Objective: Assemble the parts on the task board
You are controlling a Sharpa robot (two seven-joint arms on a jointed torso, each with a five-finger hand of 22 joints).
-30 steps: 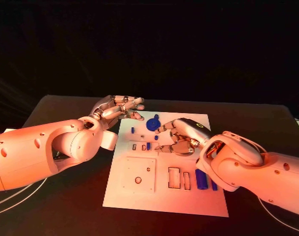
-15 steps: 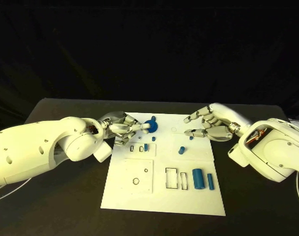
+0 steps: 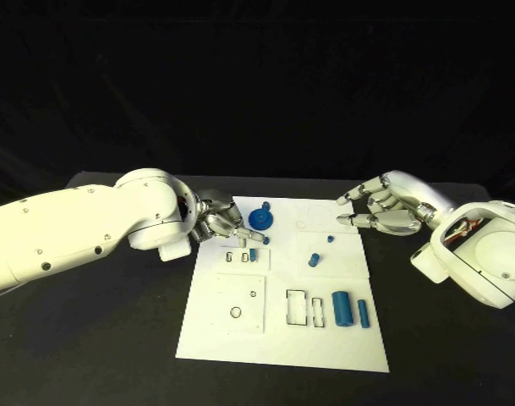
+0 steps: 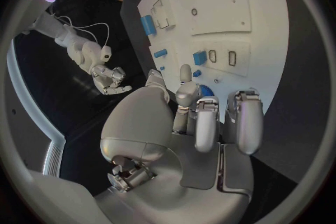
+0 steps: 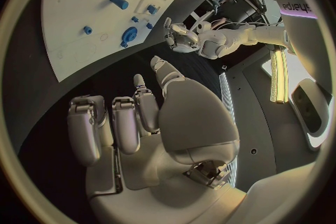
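The task board (image 3: 284,342) lies flat mid-tabletop (image 3: 99,338). The blue parts are spread over it: a round disc part (image 3: 261,219) near the far edge, a small peg (image 3: 314,259) mid-board, two long bars (image 3: 344,308) near the right front corner.

The left robot hand (image 3: 221,222) is seen at the board's left far edge, just beside the disc part, fingers curled; in the left wrist view (image 4: 203,123) nothing is seen held, though a small pinched piece cannot be ruled out. The right robot hand (image 3: 379,211) is held off the board's right far corner, fingers partly curled and apart, nothing gripped; the right wrist view (image 5: 133,123) agrees.

The step in hand is judged to be picking a part at the far left. The small blue peg in front of the disc should be approached from above and pinched, and neighbouring small pieces should not be nudged. The right hand should be kept clear.

The surface is matte black, and a dark backdrop is seen behind.
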